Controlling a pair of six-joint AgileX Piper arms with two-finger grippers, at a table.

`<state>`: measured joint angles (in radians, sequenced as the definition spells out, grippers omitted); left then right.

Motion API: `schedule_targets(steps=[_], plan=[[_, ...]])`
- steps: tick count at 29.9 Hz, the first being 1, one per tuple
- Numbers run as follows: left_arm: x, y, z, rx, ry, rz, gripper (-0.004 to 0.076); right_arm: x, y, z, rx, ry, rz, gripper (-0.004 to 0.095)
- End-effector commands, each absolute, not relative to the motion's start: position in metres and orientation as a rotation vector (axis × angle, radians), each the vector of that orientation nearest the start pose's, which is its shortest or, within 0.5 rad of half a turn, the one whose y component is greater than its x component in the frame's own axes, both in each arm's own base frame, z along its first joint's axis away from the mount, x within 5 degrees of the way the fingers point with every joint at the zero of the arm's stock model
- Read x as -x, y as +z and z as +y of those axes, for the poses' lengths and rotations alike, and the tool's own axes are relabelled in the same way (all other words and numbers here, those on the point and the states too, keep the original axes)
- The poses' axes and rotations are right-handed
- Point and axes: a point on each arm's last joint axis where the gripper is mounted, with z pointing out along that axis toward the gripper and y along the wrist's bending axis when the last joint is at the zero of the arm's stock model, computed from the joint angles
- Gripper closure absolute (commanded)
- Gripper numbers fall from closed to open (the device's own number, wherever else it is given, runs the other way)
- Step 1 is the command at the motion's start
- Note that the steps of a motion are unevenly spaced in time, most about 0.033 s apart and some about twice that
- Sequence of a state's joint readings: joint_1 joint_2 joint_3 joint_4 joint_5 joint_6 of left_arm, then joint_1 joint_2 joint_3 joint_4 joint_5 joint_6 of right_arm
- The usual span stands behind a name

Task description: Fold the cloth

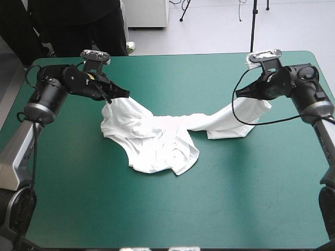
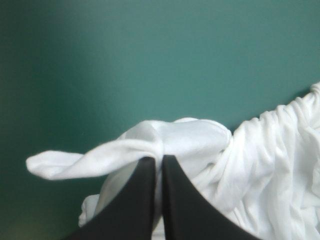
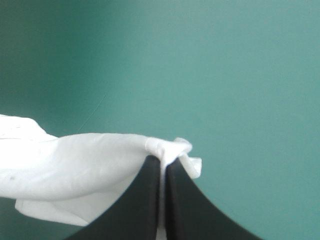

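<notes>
The white T-shirt (image 1: 157,137) lies crumpled across the middle of the teal-green table, stretched between both arms. My left gripper (image 1: 116,94) is shut on the T-shirt's left end, lifting it well off the cover. In the left wrist view the fingers (image 2: 172,195) pinch a bunched fold of the T-shirt (image 2: 190,142). My right gripper (image 1: 242,92) is shut on the T-shirt's right end, which hangs down from it. The right wrist view shows the cloth (image 3: 95,162) clamped between the fingers (image 3: 182,200), a small tuft poking past the tips.
The bulk of the T-shirt sags onto the cover toward the table's front. A black cable (image 1: 261,123) loops from the right wrist over the cloth's right part. Bare teal-green cover (image 1: 172,209) lies in front and behind the shirt.
</notes>
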<state>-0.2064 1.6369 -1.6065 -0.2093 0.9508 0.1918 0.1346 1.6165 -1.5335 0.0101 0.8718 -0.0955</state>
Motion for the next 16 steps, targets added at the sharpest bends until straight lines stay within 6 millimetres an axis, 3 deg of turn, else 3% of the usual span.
schedule_targets(steps=[1, 10, 13, 16], plan=[[-0.361, 0.383, -0.091, -0.361, -0.282, 2.296, 0.0733, -0.369, 0.367, 0.048, 0.258, 0.017, 2.313, 0.0925], [-0.381, 0.35, -0.096, -0.36, -0.292, 2.38, 0.0709, -0.395, 0.324, 0.05, 0.271, 0.005, 2.409, 0.0885], [-0.383, 0.341, -0.097, -0.372, -0.294, 2.427, 0.0568, -0.399, 0.319, 0.05, 0.269, 0.005, 2.41, 0.0747], [-0.384, 0.339, -0.097, -0.399, -0.285, 2.427, 0.0329, -0.402, 0.322, 0.048, 0.262, 0.001, 2.38, 0.0477]])
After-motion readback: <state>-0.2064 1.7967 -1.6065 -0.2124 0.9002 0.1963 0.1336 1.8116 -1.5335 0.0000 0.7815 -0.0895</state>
